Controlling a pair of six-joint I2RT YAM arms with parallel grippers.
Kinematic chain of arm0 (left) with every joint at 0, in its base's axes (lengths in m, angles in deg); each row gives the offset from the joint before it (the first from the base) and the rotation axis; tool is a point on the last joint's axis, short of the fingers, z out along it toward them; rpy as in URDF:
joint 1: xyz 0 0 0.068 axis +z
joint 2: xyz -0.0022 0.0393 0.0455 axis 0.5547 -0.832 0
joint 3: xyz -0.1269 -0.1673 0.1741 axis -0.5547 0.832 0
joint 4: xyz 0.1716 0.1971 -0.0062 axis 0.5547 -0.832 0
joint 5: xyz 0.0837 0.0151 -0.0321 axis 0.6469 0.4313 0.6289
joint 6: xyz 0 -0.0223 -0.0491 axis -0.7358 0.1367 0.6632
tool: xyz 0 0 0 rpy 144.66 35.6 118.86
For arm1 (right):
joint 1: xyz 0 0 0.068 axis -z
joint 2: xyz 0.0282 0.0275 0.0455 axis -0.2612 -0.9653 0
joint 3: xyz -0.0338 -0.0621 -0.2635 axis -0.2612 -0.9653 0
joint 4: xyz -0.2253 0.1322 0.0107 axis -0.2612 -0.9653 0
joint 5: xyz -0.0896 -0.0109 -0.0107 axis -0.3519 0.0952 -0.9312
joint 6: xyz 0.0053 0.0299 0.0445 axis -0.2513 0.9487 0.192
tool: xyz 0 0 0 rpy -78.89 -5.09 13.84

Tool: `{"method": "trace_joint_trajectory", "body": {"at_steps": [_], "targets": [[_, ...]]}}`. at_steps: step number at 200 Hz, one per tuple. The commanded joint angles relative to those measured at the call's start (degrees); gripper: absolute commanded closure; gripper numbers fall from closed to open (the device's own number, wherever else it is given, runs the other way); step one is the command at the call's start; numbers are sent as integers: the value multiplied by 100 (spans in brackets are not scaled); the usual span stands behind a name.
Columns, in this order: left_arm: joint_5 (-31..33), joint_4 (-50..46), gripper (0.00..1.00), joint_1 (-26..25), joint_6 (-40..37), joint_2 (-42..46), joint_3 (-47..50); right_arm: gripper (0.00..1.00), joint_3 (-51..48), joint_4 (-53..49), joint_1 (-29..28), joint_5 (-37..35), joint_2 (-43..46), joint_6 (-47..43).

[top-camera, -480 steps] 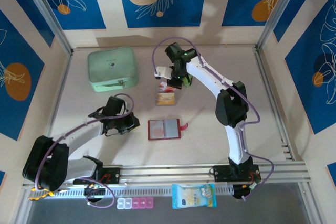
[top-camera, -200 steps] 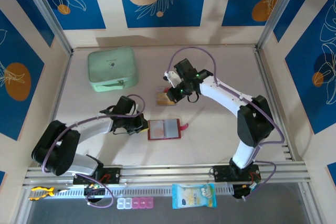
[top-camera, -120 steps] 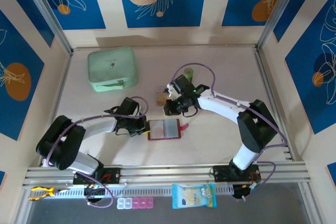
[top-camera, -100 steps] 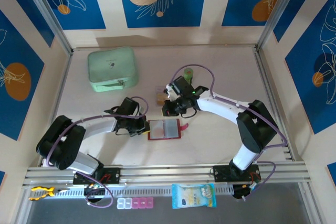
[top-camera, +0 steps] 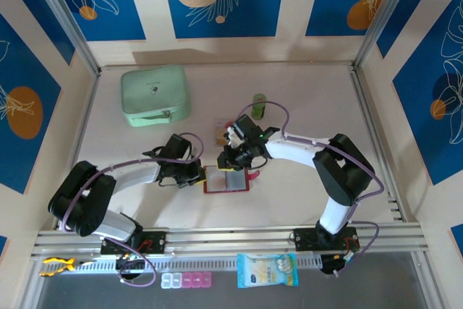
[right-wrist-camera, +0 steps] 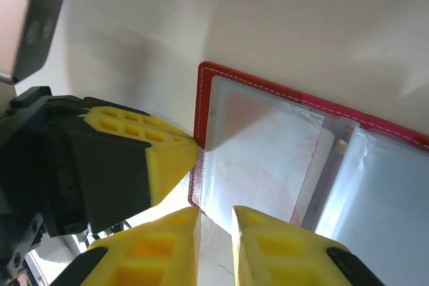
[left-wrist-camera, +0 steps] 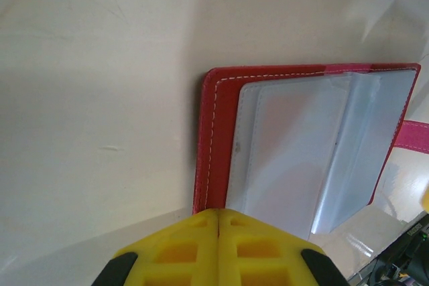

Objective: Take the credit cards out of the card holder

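**Reaching into the wallet for the next card**

You are in the middle of the job. The card holder (top-camera: 228, 183) lies open and flat on the table (top-camera: 304, 106), near the front and between your two arms. Some credit cards (top-camera: 220, 134) lie out on the table just behind it.

Your left gripper (left-wrist-camera: 218, 213) has its yellow fingers pressed tight together with the edge of the card holder between them. The right wrist view shows its tip gripping the left red edge of the card holder (right-wrist-camera: 200, 98) — it looks like it is there to pin the wallet down.

Your right gripper (right-wrist-camera: 216, 216) hangs over the far edge of the clear sleeves (right-wrist-camera: 261, 152). Its fingers are only a little way apart and hold no card.

What is in the sleeves? The plastic is cloudy, so it is hard to say. There may be a thin tan card edge in the middle pocket (right-wrist-camera: 327, 169).

Next, I think you need to slide one finger into a pocket, pinch a card edge and pull it out sideways — while the left arm keeps the wallet from sliding.

The mint-green case (top-camera: 155, 94) sits shut at the back left, well apart.
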State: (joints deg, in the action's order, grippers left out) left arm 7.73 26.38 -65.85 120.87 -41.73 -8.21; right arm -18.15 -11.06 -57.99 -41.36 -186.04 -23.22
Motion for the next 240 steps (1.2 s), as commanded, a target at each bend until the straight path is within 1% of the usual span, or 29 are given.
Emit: {"method": "trace_joint_trajectory", "body": {"at_steps": [1, 39, 77, 106, 132, 199, 240], "targets": [[35, -99, 96, -46, -64, -50, -64, 77, -116, 151, -83, 208, -93, 225], [22, -30, 96, -46, -48, -124, -44, 76, -126, 95, -118, 107, -178, 327], [-36, 82, 96, -49, -21, -198, -32, 75, -183, 205, -164, 185, -262, 445], [60, -130, 96, -47, -76, -238, -83, 75, -183, 223, -214, 233, -319, 503], [70, -129, 96, -45, -67, -266, -68, 71, -176, 224, -274, 245, -387, 557], [65, -160, 96, -51, -102, -296, -77, 69, -157, 231, -324, 168, -584, 558], [105, -239, 96, -48, -107, -306, -93, 69, -140, -36, -329, -131, -586, 533]]}}
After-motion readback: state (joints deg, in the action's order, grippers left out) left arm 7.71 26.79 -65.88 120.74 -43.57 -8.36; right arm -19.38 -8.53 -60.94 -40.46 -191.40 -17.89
